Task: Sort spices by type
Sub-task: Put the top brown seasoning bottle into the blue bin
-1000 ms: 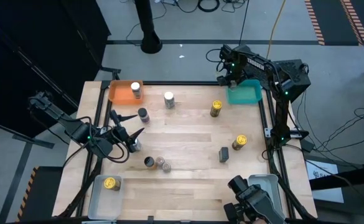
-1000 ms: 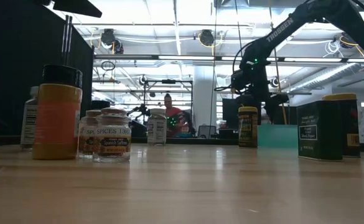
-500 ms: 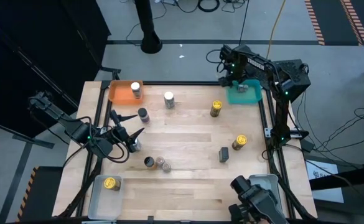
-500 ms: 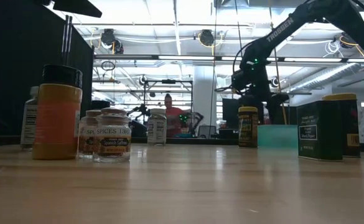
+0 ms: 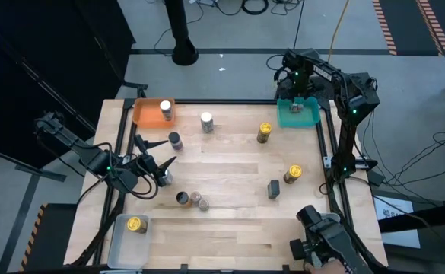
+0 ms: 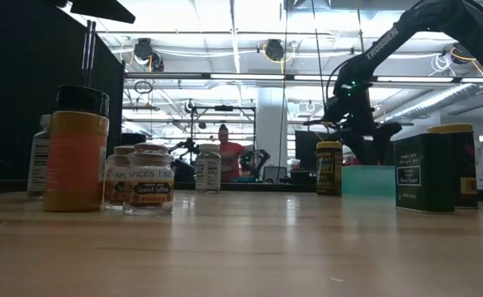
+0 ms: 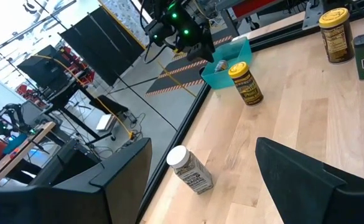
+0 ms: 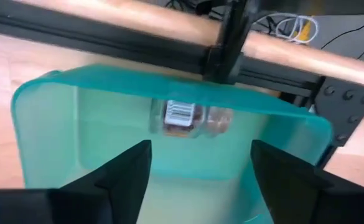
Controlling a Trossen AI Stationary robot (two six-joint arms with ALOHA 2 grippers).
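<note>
Right gripper (image 8: 197, 180) hangs over the teal tray (image 5: 285, 118) at the table's far right corner, its two dark fingers (image 8: 116, 177) spread apart with nothing between them. Below it a small clear jar (image 8: 191, 119) with a barcode label and brownish contents lies on its side against the tray's far wall. Only the right wrist view shows that label; from overhead the jar (image 5: 295, 108) is a pale speck, and at table height the frosted tray wall (image 6: 367, 179) hides it.

Left gripper (image 5: 152, 154) waits near the table's left edge, fingers wide and empty, with a dark-lidded jar (image 5: 176, 140) just beside it.

Other spices stand scattered on the pale wood table (image 5: 230, 164): a white-topped jar (image 5: 165, 109) in the orange tray (image 5: 144, 116), another white-topped one (image 5: 206, 121) near it, two gold-lidded jars (image 5: 264, 132) (image 5: 293, 174) on the right, a dark rectangular tin (image 5: 274, 189), a pair of small jars (image 5: 191, 199) mid-table, and a gold-lidded one (image 5: 135, 224) in the clear tray (image 5: 119, 243) near the front left.

Low down, the pair reads "SPICES" (image 6: 149, 190) on glass, beside a tall orange-filled, black-capped bottle (image 6: 77, 150)
</note>
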